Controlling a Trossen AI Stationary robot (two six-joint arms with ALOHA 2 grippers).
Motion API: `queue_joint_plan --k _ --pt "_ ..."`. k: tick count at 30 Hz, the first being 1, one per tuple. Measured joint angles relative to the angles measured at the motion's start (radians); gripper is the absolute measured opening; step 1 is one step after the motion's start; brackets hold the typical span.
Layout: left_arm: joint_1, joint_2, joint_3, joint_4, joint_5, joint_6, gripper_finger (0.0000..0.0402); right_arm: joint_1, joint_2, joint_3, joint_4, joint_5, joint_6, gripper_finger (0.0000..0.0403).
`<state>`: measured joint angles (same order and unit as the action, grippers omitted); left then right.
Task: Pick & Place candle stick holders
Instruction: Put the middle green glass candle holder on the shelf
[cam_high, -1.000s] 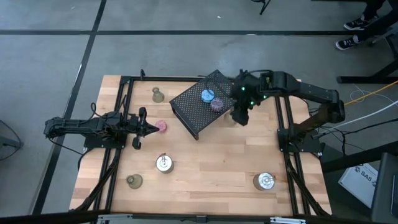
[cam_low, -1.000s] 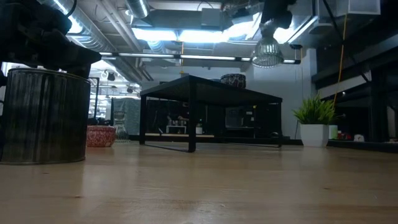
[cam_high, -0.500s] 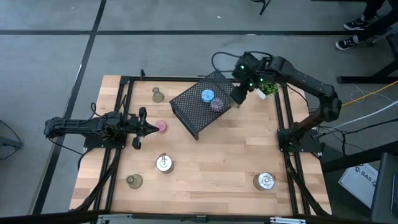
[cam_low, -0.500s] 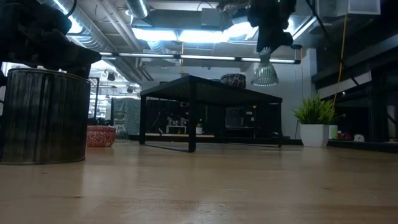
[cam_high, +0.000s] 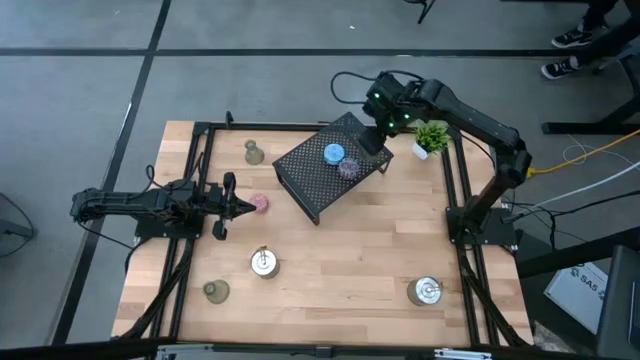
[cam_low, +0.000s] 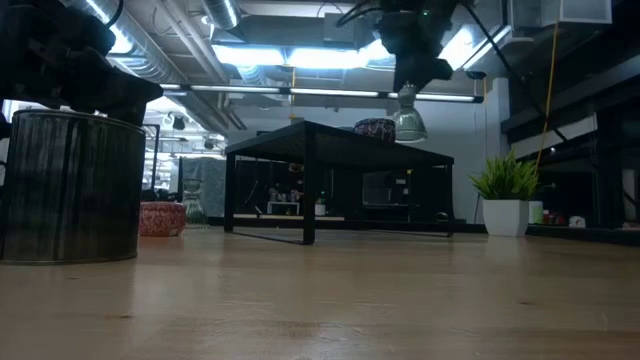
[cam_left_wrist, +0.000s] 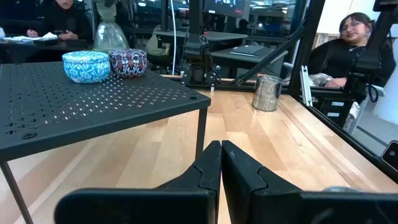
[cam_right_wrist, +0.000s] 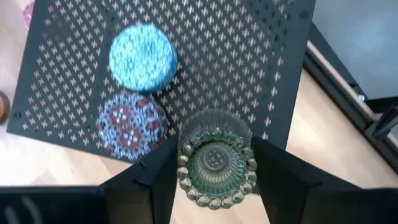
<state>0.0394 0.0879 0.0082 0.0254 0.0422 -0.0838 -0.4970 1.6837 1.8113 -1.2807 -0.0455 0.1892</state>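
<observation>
A black perforated metal rack (cam_high: 327, 172) is seen standing askew on the light wooden tabletop (cam_high: 340, 260). A small green potted plant in a white pot (cam_high: 432, 138) is placed near it, by the tabletop's edge.

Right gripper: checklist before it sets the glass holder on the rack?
1. Right gripper shut on the green glass holder: ok.
2. Holder above the black mesh rack, not touching: ok.
3. Free mesh beside the blue holder and purple holder: ok.
4. Holder upright: ok in the low view.
5. Potted plant away from the path: ok.
6. Left gripper shut, waiting near the pink holder: ok.
</observation>
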Motion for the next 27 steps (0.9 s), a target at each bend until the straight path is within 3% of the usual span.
queue_joint_plan --k 9,27 --pt "0.000 0.000 0.000 0.000 0.000 0.000 0.0006 -0.022 0.100 0.100 -0.017 0.033 -0.019 0.0187" --pt "0.000 0.000 0.000 0.000 0.000 0.000 0.0006 -0.068 0.164 0.107 0.022 0.069 -0.022 0.0187"
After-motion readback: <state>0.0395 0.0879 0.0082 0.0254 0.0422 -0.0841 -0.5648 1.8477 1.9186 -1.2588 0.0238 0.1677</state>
